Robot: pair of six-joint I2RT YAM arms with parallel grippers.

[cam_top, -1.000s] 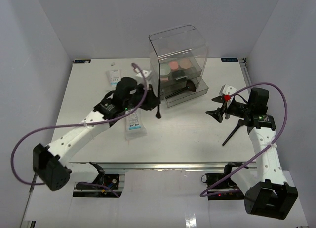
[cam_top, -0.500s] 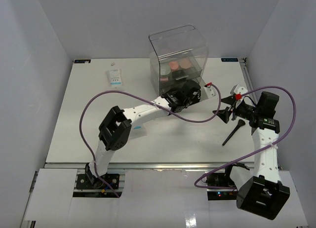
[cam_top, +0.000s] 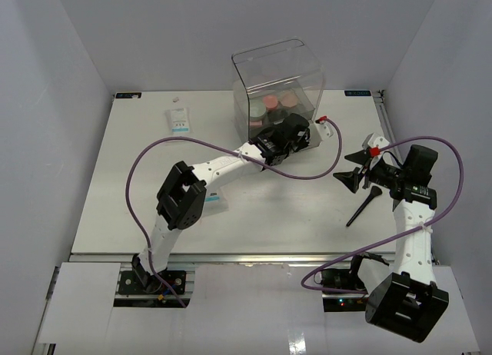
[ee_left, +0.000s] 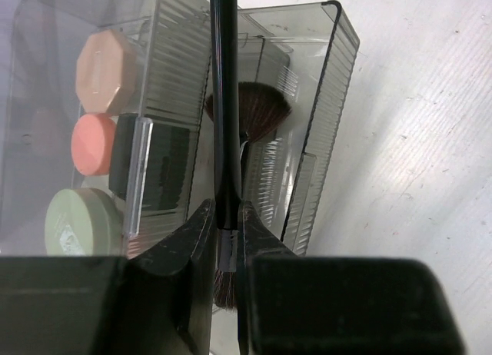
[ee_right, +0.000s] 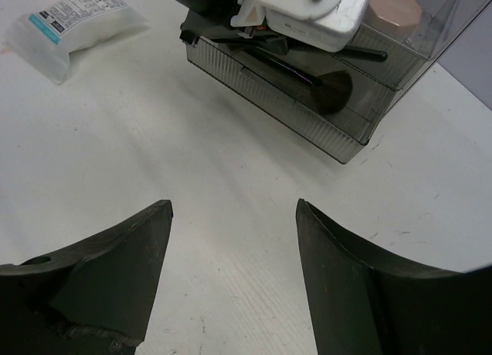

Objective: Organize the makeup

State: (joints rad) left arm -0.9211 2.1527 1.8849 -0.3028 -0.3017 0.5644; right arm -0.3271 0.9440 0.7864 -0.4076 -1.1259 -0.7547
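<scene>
Fingers (ee_left: pixel 192 247) of our left gripper (ee_left: pixel 225 217) pinch a thin black brush (ee_left: pixel 224 101) near its hairy end, in the middle of the wrist picture. We see it over the open drawer (ee_left: pixel 338 71) of the clear box (cam_top: pixel 277 67), where a fan brush (ee_left: pixel 257 113) lies. Our right gripper (cam_top: pixel 352 170) is spread wide at the right of the top picture. Another brush (cam_top: pixel 361 207) lies on the table (cam_top: pixel 138 155) just below it. A white sachet (cam_top: pixel 180 121) lies at the upper left.
</scene>
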